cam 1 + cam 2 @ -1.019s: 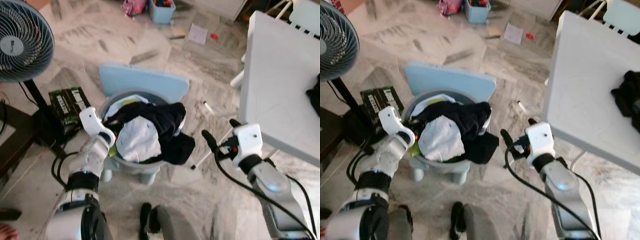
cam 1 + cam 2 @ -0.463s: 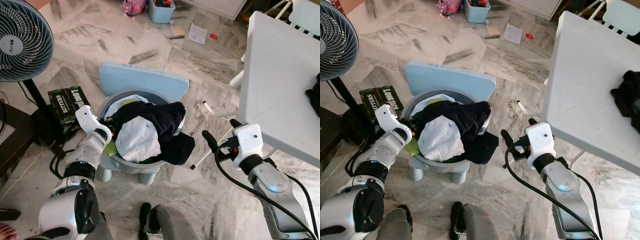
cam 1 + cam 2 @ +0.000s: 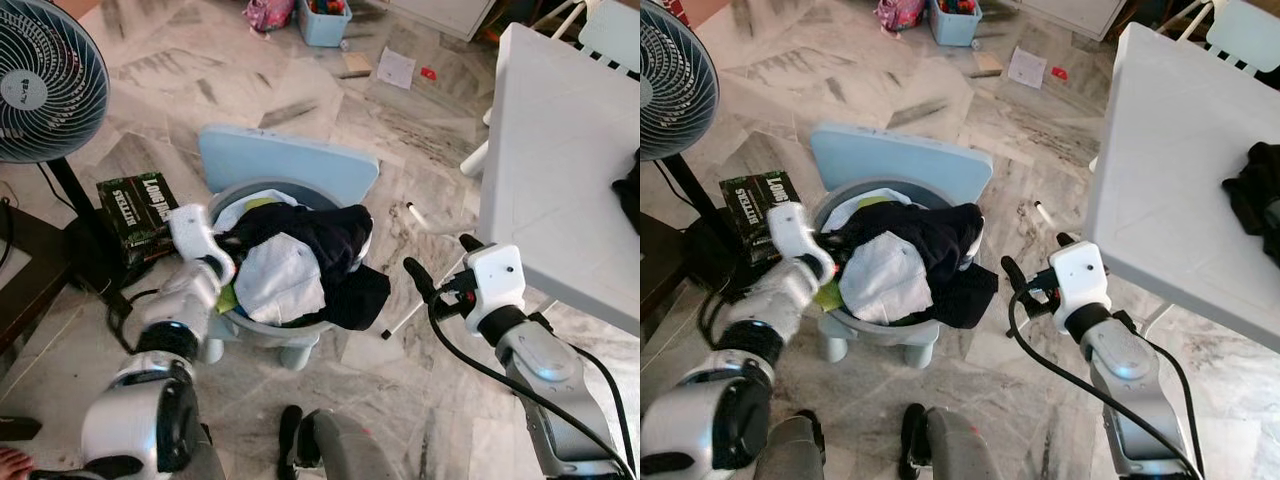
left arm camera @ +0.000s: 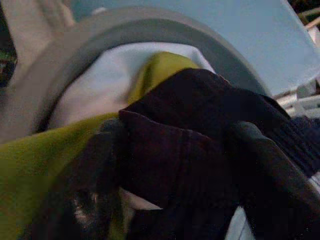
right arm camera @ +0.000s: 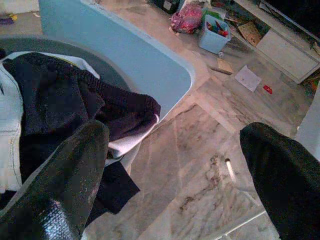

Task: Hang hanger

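Round grey plastic laundry basket (image 3: 262, 327) sits on small light-blue plastic chair, piled w/ clothes: black knit garment (image 3: 310, 232) on top, white cloth (image 3: 280, 278) in front, bit of yellow-green fabric (image 4: 30, 155) underneath. Flat light-blue plastic backrest of the chair is behind basket. Left hand (image 4: 175, 175) is at basket's left rim, fingers pushed into the pile; wrist view shows both black fingers (image 4: 270, 170) spread apart w/ a fold of the black garment lying between them, not closed on it. Right hand (image 3: 438, 270) hovers over floor to the right of basket, just beside edge of white desk (image 3: 560, 150); its fingers (image 5: 60, 170) wide apart, holding nothing. No hanger can be made out among the clothes, can't tell where it is. Another dark garment (image 3: 1252, 192) lies on the desk's far right. Round blue-grey standing fan (image 3: 45, 80) at far left, black-green box (image 3: 140, 205) on floor by its pole. Small blue bin (image 3: 322, 22) and paper sheet (image 3: 396, 68) on floor further back. Thin white stick-like thing (image 3: 415, 215) on floor btw basket and desk.
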